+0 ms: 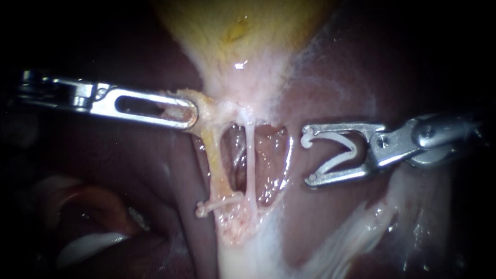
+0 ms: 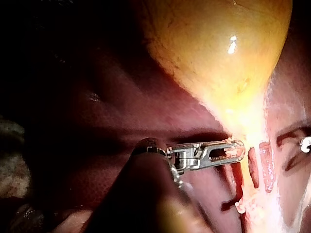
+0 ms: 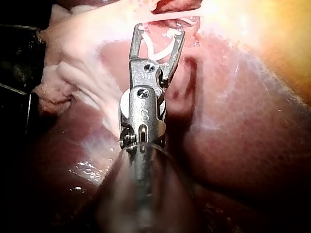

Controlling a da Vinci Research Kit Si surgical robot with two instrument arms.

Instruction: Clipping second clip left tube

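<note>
White clip (image 1: 338, 150) held in right instrument's (image 1: 308, 160) wide hand, left instrument's (image 1: 187, 114) hand clenched on gallbladder (image 1: 237, 57) neck

Light: strongest at the centre; the edges fall to black.
Glare: white glints on the wet yellow gallbladder (image 1: 243, 36), the dark red liver (image 1: 336, 93) and the shiny steel left instrument (image 1: 192, 114).
Wrist views: dim around one bright patch.

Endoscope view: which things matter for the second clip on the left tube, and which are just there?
In the job: left tube; clip on it; right instrument, jaws open around new clip; left instrument, jaws shut on tissue.
Just there: right tube; liver; gallbladder.
</note>
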